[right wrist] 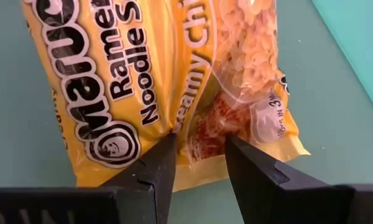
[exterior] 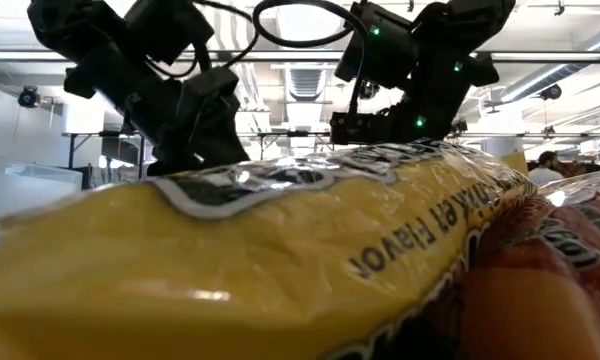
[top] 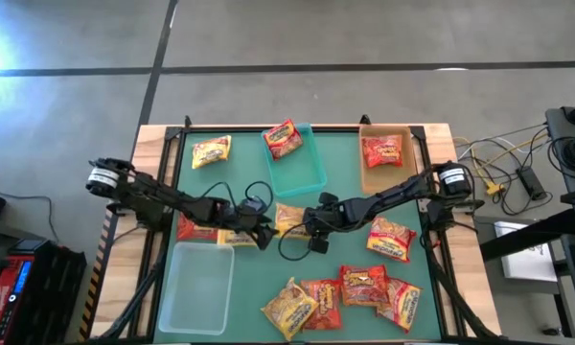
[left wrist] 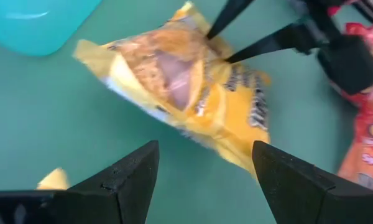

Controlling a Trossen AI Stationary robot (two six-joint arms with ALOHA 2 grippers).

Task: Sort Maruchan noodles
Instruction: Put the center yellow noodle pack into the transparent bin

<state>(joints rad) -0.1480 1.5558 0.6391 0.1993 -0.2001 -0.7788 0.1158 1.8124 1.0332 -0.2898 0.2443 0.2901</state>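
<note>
Maruchan noodles: yellow packet [right wrist: 174, 81] mid-table, right gripper [right wrist: 199, 155] pinching only its crinkly edge; may slip. Left gripper [left wrist: 202, 168] spread, empty.

— Where am I working?

— A lab or workshop, I'd say. My table [top: 153, 144] stands on a bare concrete floor [top: 364, 38] with painted lines.

— What else tells you?

— Cables [top: 498, 163] and equipment beside the table, a red toolbox [top: 19, 273] at my left. Across the room: exposed ducts [exterior: 305, 80], strip lights [exterior: 280, 58] and workbenches [exterior: 90, 140].
</note>
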